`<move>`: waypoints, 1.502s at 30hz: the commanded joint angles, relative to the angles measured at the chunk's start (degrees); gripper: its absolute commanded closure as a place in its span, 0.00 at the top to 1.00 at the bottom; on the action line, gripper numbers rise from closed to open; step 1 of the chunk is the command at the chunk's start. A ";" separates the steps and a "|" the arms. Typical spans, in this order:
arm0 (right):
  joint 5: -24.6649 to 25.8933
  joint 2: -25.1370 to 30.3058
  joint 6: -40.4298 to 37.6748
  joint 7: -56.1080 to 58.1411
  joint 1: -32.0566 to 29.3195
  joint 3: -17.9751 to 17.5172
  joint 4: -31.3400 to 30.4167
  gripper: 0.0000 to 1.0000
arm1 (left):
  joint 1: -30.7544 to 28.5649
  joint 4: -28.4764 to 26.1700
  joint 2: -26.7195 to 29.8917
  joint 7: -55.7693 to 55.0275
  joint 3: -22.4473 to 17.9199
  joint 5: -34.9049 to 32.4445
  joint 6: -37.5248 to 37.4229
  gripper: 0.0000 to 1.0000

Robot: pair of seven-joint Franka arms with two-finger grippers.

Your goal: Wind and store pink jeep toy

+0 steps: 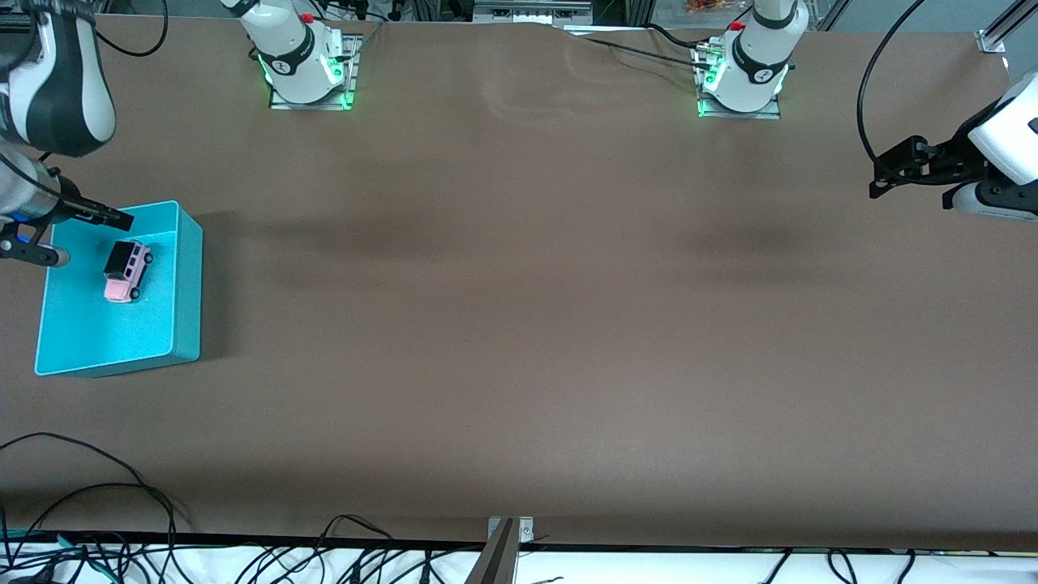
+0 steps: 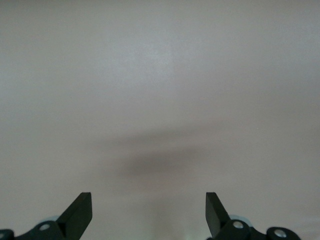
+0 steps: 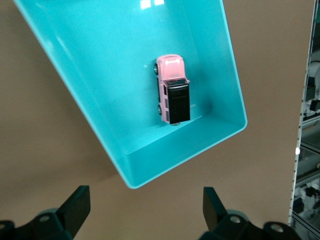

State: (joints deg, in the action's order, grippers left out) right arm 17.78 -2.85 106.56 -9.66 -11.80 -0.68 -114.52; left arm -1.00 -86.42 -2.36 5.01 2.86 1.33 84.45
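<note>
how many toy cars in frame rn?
1. The pink jeep toy sits upright on its wheels in the turquoise bin at the right arm's end of the table. No others show on the table or in the bin.

The pink jeep toy [image 3: 171,89] looks like smooth, glossy plastic, its black roof catching a faint sheen. The turquoise bin [image 3: 226,75] is slick plastic too, with bright glare on its floor at the upper middle of the right wrist view. The brown desk [image 1: 519,324] is matt. The right hand [image 3: 145,210] has dull black fingers.
</note>
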 commanded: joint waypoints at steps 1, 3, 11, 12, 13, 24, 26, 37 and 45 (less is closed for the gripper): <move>-5.46 5.56 -1.00 -0.63 -0.24 -1.16 -1.05 1.00 | -0.23 1.17 -0.36 0.08 0.04 -0.18 -1.04 1.00; -7.92 6.97 -1.00 -0.80 -0.15 -1.34 -0.97 1.00 | -0.14 1.17 -0.36 0.08 0.04 -0.18 -1.04 1.00; -12.76 9.09 -1.35 -1.51 0.29 -1.87 2.45 1.00 | -0.14 1.17 -0.36 0.08 0.04 -0.18 -1.04 1.00; -13.64 9.18 -2.05 -1.59 0.46 -1.87 3.07 1.00 | -0.14 1.17 -0.36 0.08 0.04 -0.18 -1.04 1.00; -14.51 9.18 -2.75 -1.59 0.81 -1.95 3.77 1.00 | -0.14 1.17 -0.36 0.08 0.04 -0.18 -1.04 1.00; -19.87 1.97 -12.69 -2.91 4.94 -2.74 20.74 1.00 | -0.23 1.17 -0.36 0.08 0.04 -0.18 -1.04 1.00; -21.20 2.06 -12.78 -3.09 5.03 -2.92 20.83 1.00 | -0.23 1.17 -0.36 0.08 0.04 -0.18 -1.04 1.00; -27.53 1.88 -12.78 -2.30 5.38 -4.41 22.24 1.00 | -0.23 1.17 -0.36 0.08 0.04 -0.18 -1.04 1.00; -26.92 1.70 -12.96 5.43 5.56 -4.50 21.89 1.00 | -0.23 1.17 -0.36 0.08 0.04 -0.18 -1.04 1.00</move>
State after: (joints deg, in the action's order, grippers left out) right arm -8.29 -0.34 95.25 -8.60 -6.31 -5.25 -94.24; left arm -1.06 -86.42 -2.42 5.01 2.85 1.33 84.45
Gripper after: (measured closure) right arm 0.000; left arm 0.000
